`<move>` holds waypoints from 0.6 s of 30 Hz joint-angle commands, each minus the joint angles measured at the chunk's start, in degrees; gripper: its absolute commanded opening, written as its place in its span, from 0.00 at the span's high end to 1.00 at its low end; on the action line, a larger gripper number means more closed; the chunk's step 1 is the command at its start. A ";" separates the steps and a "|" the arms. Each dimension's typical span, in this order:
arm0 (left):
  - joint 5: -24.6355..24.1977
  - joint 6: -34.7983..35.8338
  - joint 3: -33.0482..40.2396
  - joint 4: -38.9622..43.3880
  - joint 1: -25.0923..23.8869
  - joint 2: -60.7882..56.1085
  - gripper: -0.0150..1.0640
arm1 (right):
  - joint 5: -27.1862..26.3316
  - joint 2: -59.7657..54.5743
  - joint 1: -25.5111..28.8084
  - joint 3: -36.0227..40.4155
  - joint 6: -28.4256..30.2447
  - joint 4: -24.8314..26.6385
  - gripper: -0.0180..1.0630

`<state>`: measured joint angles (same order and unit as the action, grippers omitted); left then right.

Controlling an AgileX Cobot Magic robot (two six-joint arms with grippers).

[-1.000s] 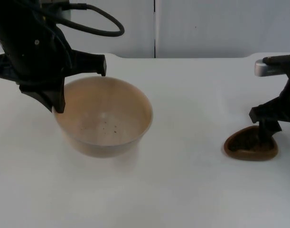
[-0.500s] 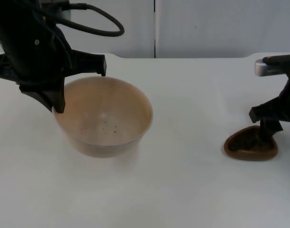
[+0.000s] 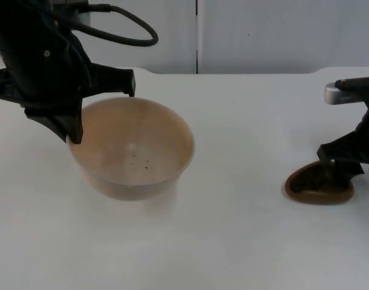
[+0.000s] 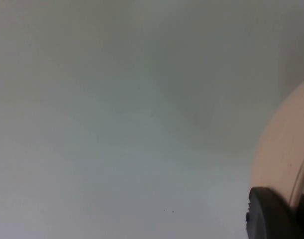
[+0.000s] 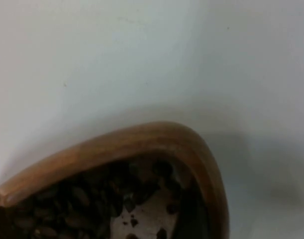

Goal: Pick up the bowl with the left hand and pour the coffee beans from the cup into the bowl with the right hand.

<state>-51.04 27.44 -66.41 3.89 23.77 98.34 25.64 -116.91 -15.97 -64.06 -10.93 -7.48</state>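
Left tool (image 3: 75, 130) clamped, arm raised at left; right tool (image 3: 341, 172) lowered at right.

- Open table (image 3: 244, 121) was left between the bowl (image 3: 133, 151) and the cup (image 3: 320, 187).
- The bowl's left rim was blocked by the left gripper (image 3: 75, 118).

top view looking down across table (image 3: 232, 121), wrist views close, sharing bowl (image 3: 133, 151) and cup (image 3: 319, 187) with it

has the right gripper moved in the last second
Yes. The right gripper has dropped slightly toward the brown cup of coffee beans, which stays put on the table.
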 commanded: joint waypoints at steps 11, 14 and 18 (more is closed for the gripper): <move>0.64 0.31 -0.11 0.05 0.29 -0.51 0.99 | -0.54 0.17 -0.07 0.29 -0.22 0.11 0.55; 0.64 0.31 -0.11 0.05 0.29 -0.51 0.99 | -0.54 0.17 -0.07 0.29 -0.22 0.11 0.55; 0.64 0.31 -0.11 0.05 0.29 -0.51 0.99 | -0.54 0.17 -0.07 0.29 -0.11 0.11 0.57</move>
<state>-51.04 27.44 -66.41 3.89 23.77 98.34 25.43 -116.91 -15.97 -64.06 -10.93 -7.48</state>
